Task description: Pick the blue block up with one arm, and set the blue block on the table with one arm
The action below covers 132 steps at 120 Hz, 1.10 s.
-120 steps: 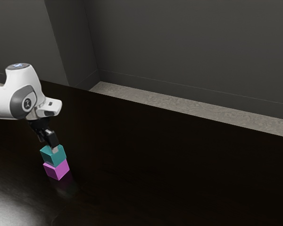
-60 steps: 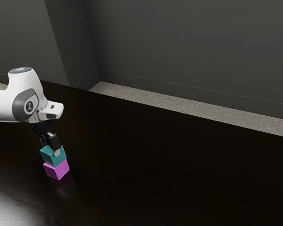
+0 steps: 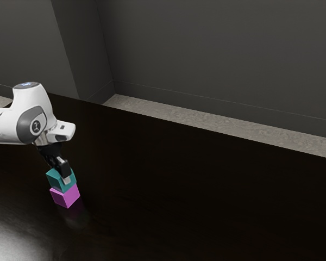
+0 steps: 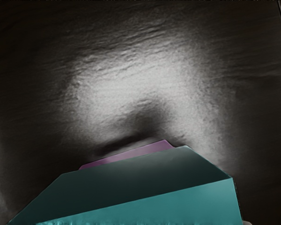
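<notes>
Bringing the arm and its tool a little lower than in the earlier frame, at the left of the exterior view, and not moving the two blocks. Now reaching down around the blue block, rather teal in colour, in the lower left of that view. Keeping the tool spread, passing one finger before the near side and, as it seems, the other behind; not yet pinching anything, with possible light contact being impossible to tell.

Resting on top of the pink block, not on the worktop; in this way being raised, and offering free sides for a grip. Probably straddling two opposite sides in order to close on the upper block alone, without catching the lower one.

Standing upright, facing its flat top upward, and turning one vertical edge toward the bottom of the frame, between two visible side faces. Having nearly a cube's form, so showing no clear long axis. In the wrist view, lying large just under the tool, with a strip of pink peeping out beyond one edge.

Next, by judgement, needing an even closing, a straight lift, then a setting down on the worktop beside the stack. Risking, with too low a grip, a push on the pink block.
</notes>
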### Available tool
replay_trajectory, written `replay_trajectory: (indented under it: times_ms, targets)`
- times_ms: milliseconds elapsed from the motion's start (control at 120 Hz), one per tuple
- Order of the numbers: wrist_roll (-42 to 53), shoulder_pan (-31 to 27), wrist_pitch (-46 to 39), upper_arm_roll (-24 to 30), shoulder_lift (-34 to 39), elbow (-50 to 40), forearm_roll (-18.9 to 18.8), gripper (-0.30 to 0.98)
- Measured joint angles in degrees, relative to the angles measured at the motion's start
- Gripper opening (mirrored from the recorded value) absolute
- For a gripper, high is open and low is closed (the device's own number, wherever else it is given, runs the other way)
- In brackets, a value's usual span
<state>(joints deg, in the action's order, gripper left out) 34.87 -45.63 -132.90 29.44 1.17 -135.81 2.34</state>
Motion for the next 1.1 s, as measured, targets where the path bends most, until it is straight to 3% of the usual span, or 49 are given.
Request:
replay_trajectory:
  times_ms: [283, 483, 892, 1100]
  targets:
    - [-0.42, -0.47, -0.18, 0.2, 2.55, 0.04, -0.71, 0.36]
    - [-0.85, 0.1, -0.16, 5.85, 3.93, 1.86, -0.65, 0.35]
    - [-1.74, 8.62, -1.59, 7.67, -4.17, 6.32, -0.75, 0.35]
    - [-2.06, 7.66, -2.18, 7.58, -4.7, 6.57, -0.96, 0.35]
